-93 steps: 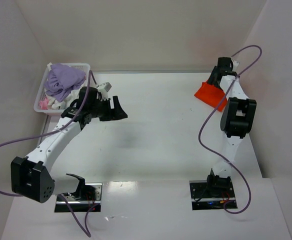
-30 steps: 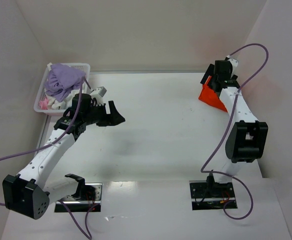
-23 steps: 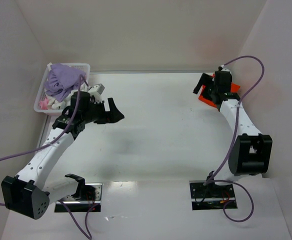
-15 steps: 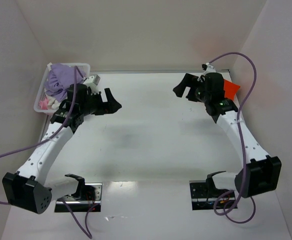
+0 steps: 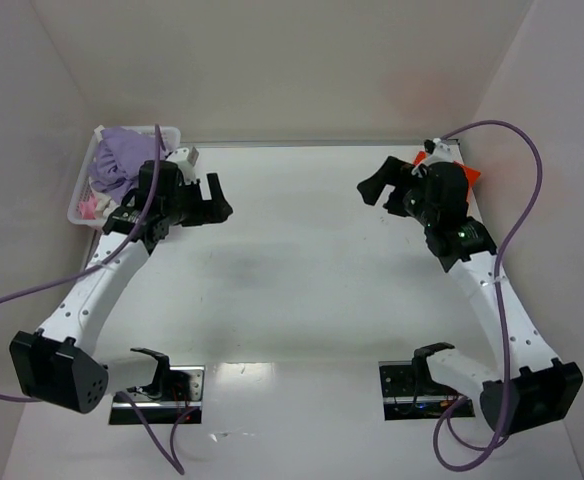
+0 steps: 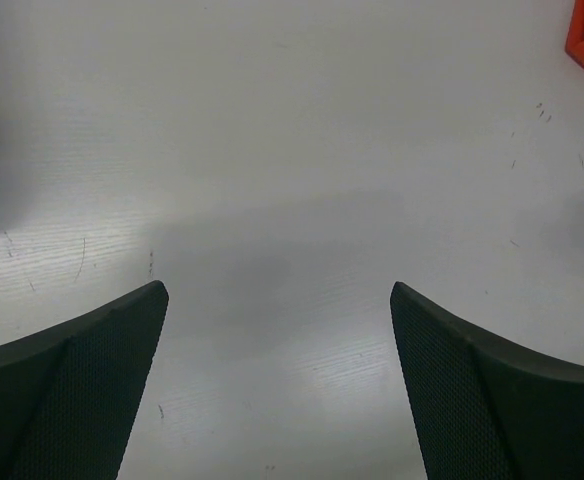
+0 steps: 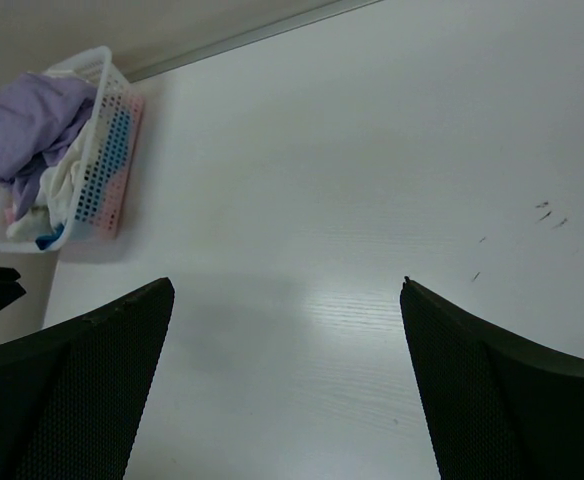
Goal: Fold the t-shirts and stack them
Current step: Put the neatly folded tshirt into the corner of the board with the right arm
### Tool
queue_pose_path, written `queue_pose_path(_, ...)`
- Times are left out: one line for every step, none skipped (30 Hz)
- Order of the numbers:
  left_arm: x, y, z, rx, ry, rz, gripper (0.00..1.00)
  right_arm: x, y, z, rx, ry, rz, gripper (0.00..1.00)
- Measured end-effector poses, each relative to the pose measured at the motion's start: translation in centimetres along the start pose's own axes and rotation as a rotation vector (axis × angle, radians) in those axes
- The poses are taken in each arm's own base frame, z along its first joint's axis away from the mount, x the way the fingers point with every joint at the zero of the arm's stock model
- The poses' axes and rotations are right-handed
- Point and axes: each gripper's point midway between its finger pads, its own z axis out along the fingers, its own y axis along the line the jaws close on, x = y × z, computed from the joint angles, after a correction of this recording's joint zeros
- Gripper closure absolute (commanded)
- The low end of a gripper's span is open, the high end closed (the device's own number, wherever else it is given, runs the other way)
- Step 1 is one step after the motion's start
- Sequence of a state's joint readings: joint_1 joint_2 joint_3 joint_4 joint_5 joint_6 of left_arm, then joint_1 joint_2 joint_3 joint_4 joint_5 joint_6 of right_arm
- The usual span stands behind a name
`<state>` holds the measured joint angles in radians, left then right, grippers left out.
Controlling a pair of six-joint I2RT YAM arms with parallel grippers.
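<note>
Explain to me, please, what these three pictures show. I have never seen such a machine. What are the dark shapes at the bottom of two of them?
The machine is two white robot arms bolted at the near edge of a white table. One picture looks down from above. There the left gripper and the right gripper both hover above the table, open and holding nothing.

The other two pictures come from a camera on each wrist. The dark shapes are that gripper's own two fingers, spread apart.

On the table, at the far left, a white lattice basket holds crumpled laundry, with a lilac garment on top. At the far right lies an orange t-shirt, mostly hidden behind the right arm.
</note>
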<state>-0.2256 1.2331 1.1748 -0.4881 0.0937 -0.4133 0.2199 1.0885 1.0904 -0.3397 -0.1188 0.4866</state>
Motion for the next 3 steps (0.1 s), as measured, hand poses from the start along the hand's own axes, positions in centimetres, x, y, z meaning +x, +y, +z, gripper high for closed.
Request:
queue_pose_path(0.10, 0.00, -0.14, 0.000, 0.003, 0.000, 0.00, -0.01, -0.05, -0.40, 0.004, -0.005, 0.003, 0.01)
queue_pose_path(0.16, -0.01, -0.30, 0.001, 0.003, 0.000, 0.00, -0.22, 0.04, -0.78, 0.004, -0.014, 0.003, 0.01)
queue_pose_path(0.19, -0.04, -0.60, 0.002, 0.000, 0.000, 0.00, -0.48, 0.17, -1.08, 0.001, -0.025, 0.002, 0.01)
